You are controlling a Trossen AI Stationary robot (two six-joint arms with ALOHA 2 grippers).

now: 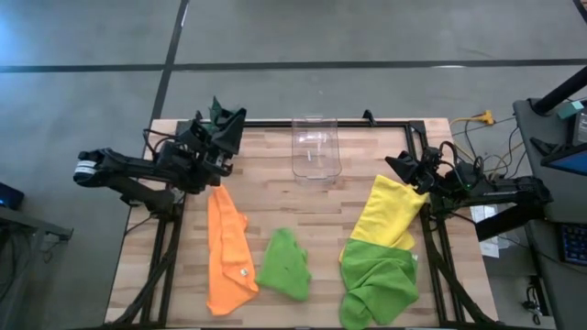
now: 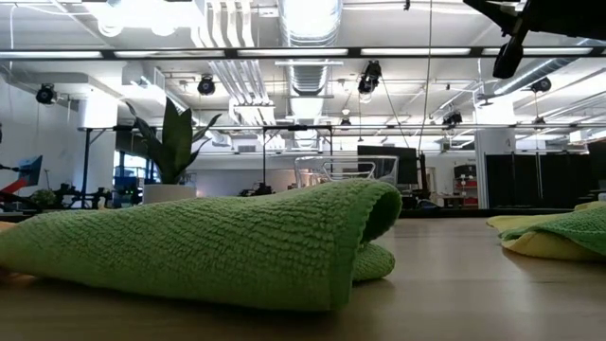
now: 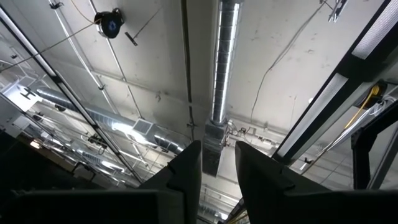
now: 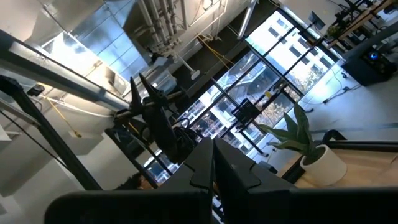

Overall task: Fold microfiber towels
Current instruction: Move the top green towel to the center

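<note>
Nearest the front edge lie four towels, all flat on the table and none gripped: an orange towel (image 1: 227, 252) in a long strip at left, a crumpled green towel (image 1: 283, 265) mid-table, a second green towel (image 1: 379, 280) at right overlapping the lower end of a yellow towel (image 1: 393, 211). None looks neatly folded, so I judge folding is not yet under way. Behind them stands a clear bin (image 1: 316, 147), probably meant for finished cloths. At the back corners, the left gripper (image 3: 217, 168) points upward, fingers slightly apart, holding nothing; the right gripper (image 4: 213, 163) is closed and empty, apparently parked.
</note>
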